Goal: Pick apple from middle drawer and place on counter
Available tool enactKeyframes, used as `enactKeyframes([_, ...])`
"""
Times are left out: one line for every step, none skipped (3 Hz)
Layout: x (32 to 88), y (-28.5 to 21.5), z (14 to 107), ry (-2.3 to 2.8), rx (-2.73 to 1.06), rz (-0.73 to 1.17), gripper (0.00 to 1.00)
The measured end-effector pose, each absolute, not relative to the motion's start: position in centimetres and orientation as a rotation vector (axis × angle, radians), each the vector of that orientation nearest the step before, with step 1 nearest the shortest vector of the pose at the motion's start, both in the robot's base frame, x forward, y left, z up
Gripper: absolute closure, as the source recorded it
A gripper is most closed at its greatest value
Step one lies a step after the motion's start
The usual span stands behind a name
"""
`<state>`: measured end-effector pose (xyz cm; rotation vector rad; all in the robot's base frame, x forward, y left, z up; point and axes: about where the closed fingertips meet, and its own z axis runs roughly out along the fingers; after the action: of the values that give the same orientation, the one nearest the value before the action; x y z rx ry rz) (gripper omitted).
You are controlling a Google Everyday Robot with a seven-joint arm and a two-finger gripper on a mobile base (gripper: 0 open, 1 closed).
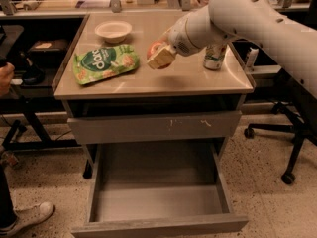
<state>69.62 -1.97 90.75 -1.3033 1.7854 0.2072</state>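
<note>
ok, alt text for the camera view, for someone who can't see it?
The gripper, fingers closed on the apple, holds it just above the counter, between a green snack bag and a soda can. Below, the middle drawer stands pulled out, its floor bare. A white bowl sits behind the bag.

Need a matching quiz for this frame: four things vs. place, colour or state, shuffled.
1 apple
2 bowl
3 bag
4 drawer

a open, nothing inside
b green, lying flat
c in the pincer, over the counter
d pale, at the counter's back

Pairs: 1-c, 2-d, 3-b, 4-a
</note>
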Motion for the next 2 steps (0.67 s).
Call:
enactKeyframes([71.8, -1.7, 89.6, 1.809, -1.306, 0.234, 1.00])
enactKeyframes([73.5, -1.2, 87.8, 1.846, -1.326, 0.259, 1.00])
